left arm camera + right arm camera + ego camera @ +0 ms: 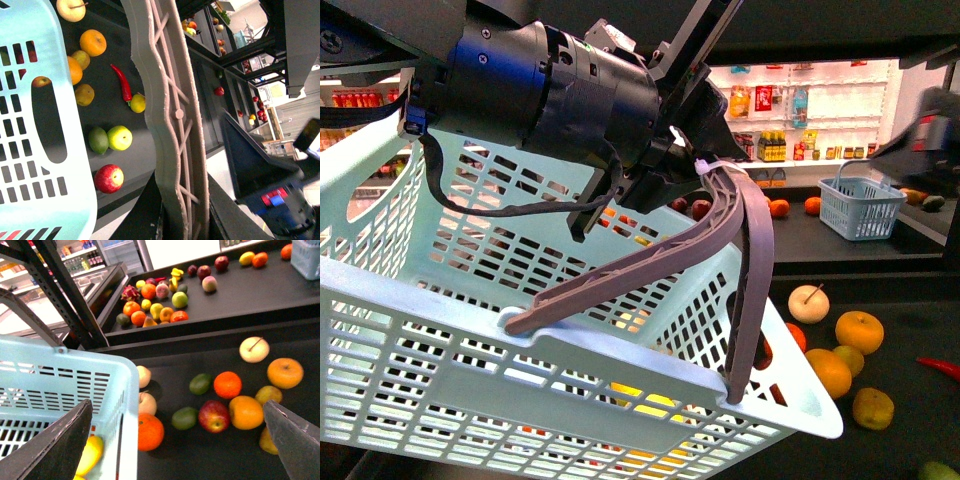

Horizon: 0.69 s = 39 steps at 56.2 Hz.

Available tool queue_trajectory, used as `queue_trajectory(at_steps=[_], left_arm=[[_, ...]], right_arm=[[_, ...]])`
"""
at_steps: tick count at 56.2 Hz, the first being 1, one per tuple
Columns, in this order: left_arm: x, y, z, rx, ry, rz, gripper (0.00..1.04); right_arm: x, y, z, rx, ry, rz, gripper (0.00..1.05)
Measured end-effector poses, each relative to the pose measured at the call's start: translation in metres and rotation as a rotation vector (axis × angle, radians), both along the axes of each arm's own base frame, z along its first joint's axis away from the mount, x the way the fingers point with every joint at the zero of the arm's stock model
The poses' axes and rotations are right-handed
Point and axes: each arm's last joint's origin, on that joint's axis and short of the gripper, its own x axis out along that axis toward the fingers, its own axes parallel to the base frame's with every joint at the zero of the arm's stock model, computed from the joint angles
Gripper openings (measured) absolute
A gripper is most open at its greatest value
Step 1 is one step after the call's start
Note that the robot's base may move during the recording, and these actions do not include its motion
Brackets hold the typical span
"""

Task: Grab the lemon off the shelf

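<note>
Lemon (pixel 95 452), behind basket (pixel 60 352) wall, likely light, firm, waxy; pinch its waist; right jaws gape wide, empty; left jaws clamp the handle (pixel 650 258).

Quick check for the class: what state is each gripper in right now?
The left gripper: closed on the basket handle.
The right gripper: open, holding nothing.

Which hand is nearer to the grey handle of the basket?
Left. The left hand grips the handle at its top. The right hand is apart from it, open above the fruit on the shelf.
</note>
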Motion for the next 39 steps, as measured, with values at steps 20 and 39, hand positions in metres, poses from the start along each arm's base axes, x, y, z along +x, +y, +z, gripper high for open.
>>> queue_trajectory(at_steps=[20, 39], left_arm=[[0.000, 0.000, 0.000, 0.000, 0.000, -0.001, 0.11], [0.000, 0.000, 0.000, 0.000, 0.000, 0.000, 0.11]], right_arm=[[-0.155, -0.010, -0.051, -0.208, -0.091, -0.112, 0.53], [-0.181, 0.013, -0.064, -0.235, -0.138, -0.135, 0.07]])
